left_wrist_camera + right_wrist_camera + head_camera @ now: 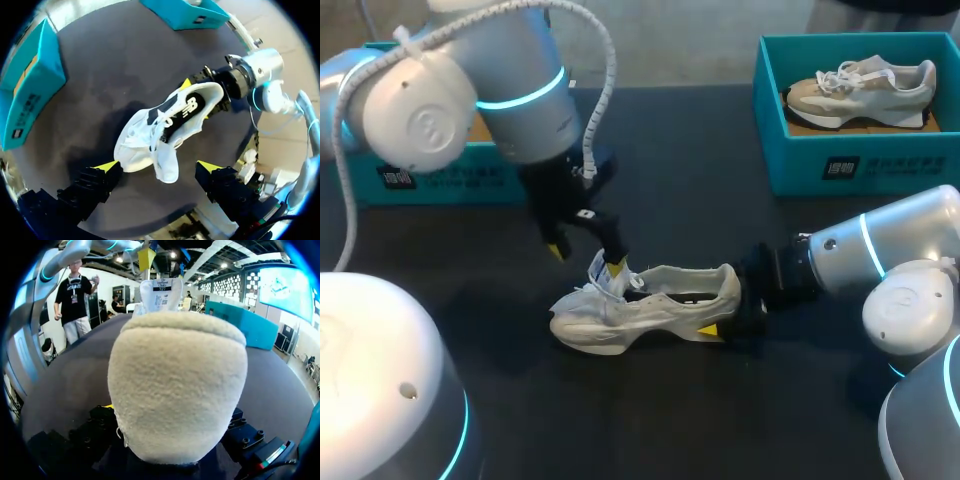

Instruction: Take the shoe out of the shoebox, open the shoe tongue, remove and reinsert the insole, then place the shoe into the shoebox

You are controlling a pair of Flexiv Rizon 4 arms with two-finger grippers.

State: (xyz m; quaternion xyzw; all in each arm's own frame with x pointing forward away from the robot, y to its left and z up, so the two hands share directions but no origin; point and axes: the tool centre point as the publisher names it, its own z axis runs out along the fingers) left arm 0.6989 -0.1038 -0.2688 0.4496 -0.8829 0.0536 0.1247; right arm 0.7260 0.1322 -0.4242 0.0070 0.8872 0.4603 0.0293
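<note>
On shoe (640,305) tongue (165,162): wht tag (161,292), txt unreadable.

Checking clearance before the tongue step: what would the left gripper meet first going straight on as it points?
Probably the raised white tongue of the cream and white sneaker, ahead between the left gripper's open fingers; depth is unclear.

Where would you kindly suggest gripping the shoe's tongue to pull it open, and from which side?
Pinch the free upper end of the tongue from above with the left gripper: it sticks up out of the shoe, between those open fingers, and the right gripper holds the heel steady.
</note>
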